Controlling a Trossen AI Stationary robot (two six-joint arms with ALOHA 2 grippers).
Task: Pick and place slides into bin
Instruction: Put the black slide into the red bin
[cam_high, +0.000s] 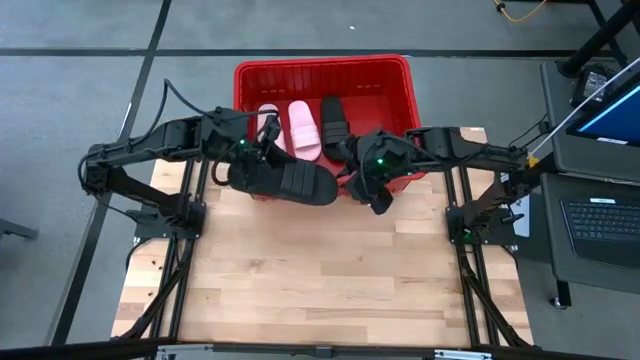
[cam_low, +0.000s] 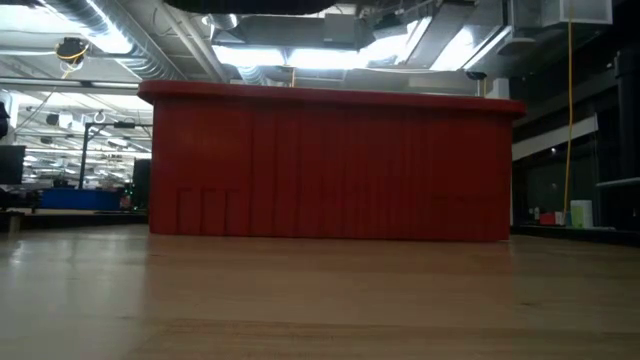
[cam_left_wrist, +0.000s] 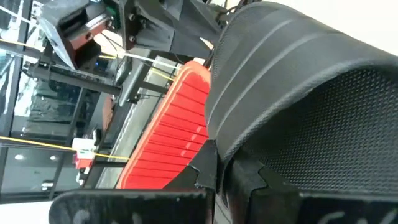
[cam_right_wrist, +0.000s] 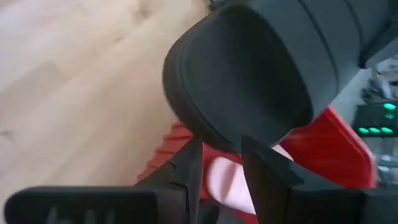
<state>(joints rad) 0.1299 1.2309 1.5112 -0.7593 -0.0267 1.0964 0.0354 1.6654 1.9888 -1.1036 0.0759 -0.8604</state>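
The red bin (cam_high: 400, 80) stands at the table's far middle and fills the low view (cam_low: 330, 165). Two pale pink slides (cam_high: 304, 128) (cam_high: 268, 122) lie inside it. My left gripper (cam_high: 262, 162) (cam_left_wrist: 231, 167) is shut on a black slide (cam_high: 295, 184) (cam_left_wrist: 298, 93) above the bin's near rim. My right gripper (cam_high: 353, 160) (cam_right_wrist: 219, 146) is at the rounded end of the same black slide (cam_high: 332, 118) (cam_right_wrist: 249, 74), over the bin's near rim, with its fingers close together. Neither gripper shows in the low view. My left gripper pinches the black slide between its two fingers at the side edge (cam_left_wrist: 249, 146), where the ribbed strap meets the sole. The slide is lifted clear and lies roughly level along the bin's near rim. My right gripper has its two fingertips (cam_right_wrist: 189, 158) on the rim of the black slide's rounded end (cam_right_wrist: 214, 134). It comes from the table's right. A pink slide shows through the gap lower down. The second black slide lies in the bin beside the pink slides.
Bare wooden table (cam_high: 320, 280) lies in front of the bin. Both arms' bases stand at the table's left and right edges. A desk with a laptop (cam_high: 600, 225) stands off the table's right side.
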